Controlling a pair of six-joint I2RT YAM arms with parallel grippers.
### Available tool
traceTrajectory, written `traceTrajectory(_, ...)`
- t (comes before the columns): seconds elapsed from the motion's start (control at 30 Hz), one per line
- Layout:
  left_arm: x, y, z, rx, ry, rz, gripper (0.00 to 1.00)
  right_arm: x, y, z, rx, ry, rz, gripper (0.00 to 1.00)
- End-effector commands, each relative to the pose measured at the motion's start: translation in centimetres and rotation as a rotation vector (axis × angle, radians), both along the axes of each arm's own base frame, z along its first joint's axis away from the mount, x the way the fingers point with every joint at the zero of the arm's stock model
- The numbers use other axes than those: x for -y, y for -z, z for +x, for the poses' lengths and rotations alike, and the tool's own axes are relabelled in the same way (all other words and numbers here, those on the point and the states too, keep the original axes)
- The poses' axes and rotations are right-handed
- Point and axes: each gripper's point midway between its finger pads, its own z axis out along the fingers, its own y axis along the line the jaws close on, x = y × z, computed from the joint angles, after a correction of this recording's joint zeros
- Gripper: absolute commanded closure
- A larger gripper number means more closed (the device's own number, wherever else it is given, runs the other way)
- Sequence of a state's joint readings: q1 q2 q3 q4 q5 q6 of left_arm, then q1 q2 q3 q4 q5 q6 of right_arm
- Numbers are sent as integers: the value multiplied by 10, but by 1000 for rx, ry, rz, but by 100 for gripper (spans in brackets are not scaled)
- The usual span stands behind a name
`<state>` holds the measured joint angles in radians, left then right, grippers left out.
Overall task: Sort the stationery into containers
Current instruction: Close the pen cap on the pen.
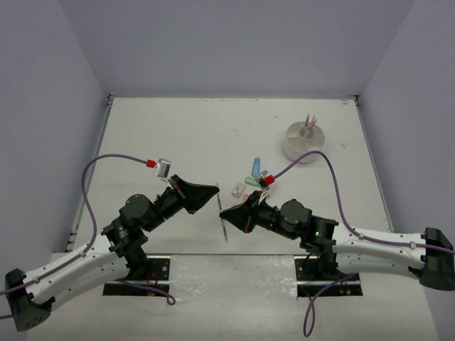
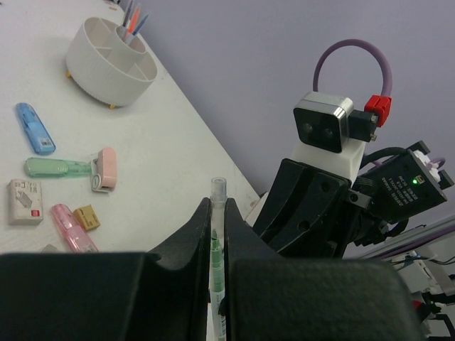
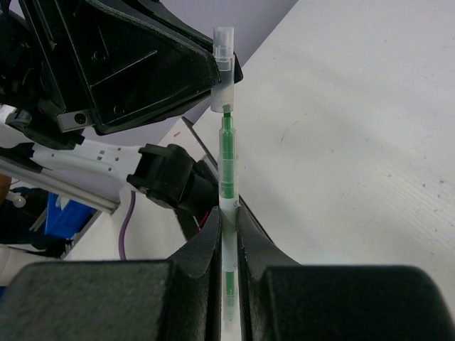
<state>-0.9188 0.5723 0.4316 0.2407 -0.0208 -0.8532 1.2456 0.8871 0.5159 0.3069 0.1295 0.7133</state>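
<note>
The left hand (image 2: 218, 207) is closed on a clear pen (image 2: 216, 257) with a green core, its two fingers pressed against the clear cap at its end, which pokes out past the fingertips. The right hand (image 3: 228, 214) is also clamped on this pen, gripping farther down the barrel, so both hands grip it at once, tips nearly meeting. In the top view the pen (image 1: 223, 229) is well away from the white tub (image 1: 298, 150), down toward the arm bases and to the tub's left, and it is carried by the hands rather than lying on the bench (image 1: 178, 135).

The tub stands near the far right corner of the bench. It is divided into wedge compartments around a centre cup, and a few thin pens (image 2: 132, 17) stand upright in that cup.

Loose pieces lie on the bench between the tub and the held pen. Nearest the tub is a blue piece (image 2: 35, 128). Beyond it from the tub lie a green piece (image 2: 55, 168) and a pink-ended piece (image 2: 106, 169), end to end and touching. Farther from the tub are a white eraser (image 2: 24, 202) with a red mark, a small tan block (image 2: 87, 217) and a pink piece (image 2: 72, 227), the last two just beside each other.
</note>
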Motion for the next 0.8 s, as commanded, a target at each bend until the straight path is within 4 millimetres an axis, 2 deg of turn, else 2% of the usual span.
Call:
traceTrajectory(0.0,2,-7,-2,34,14,-21,100,1,-32,6,45,38,62,100)
traceTrajectory(0.4,2,-2,-2,26,14,-20,100,2,-48,14,61,81,92,100)
traceTrajectory(0.57,3,0,0,17,10,-25,100,-4,-70,18,89,91,133,100)
traceTrajectory(0.7,4,-2,0,18,15,-26,100,-8,-80,24,100,114,144,100)
traceTrajectory(0.77,4,-3,-1,20,17,-29,100,-9,-90,32,111,155,167,100)
